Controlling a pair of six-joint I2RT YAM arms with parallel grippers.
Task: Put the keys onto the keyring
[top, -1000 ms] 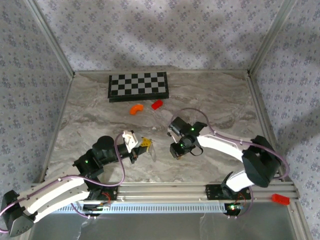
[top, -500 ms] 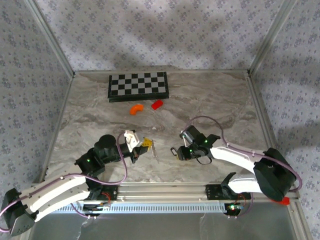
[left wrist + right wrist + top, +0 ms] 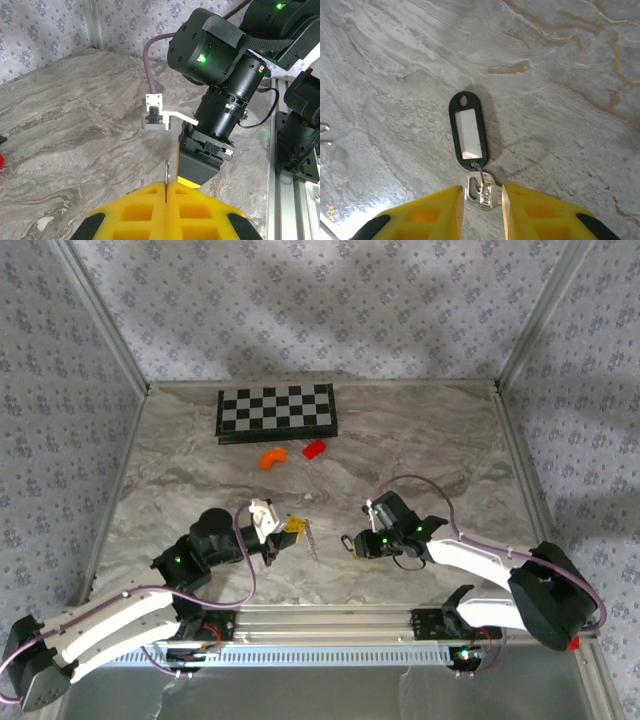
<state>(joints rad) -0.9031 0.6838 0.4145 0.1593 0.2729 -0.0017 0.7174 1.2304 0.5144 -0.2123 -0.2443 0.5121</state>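
The keys (image 3: 468, 131), a silver key head on a black oblong tag with a pale centre, lie flat on the marble. My right gripper (image 3: 482, 192) stands low over them. Its yellow fingers flank the key head, with a narrow gap still showing on each side. From above, the tag (image 3: 347, 542) shows just left of the right gripper (image 3: 358, 545). My left gripper (image 3: 166, 184) is shut on the keyring (image 3: 167, 170), seen edge-on as a thin metal strip between the pads. From above, the keyring (image 3: 312, 540) hangs from the left gripper (image 3: 295, 527), a little left of the keys.
A checkerboard (image 3: 277, 412) lies at the back, with a curved orange piece (image 3: 272, 456) and a red block (image 3: 314, 448) just in front of it. Patterned walls close three sides. An aluminium rail (image 3: 330, 618) runs along the near edge.
The right arm has turned and come down slightly, low over the keys, its jaws narrowing around the key head. The left gripper has barely moved, still holding the keyring.
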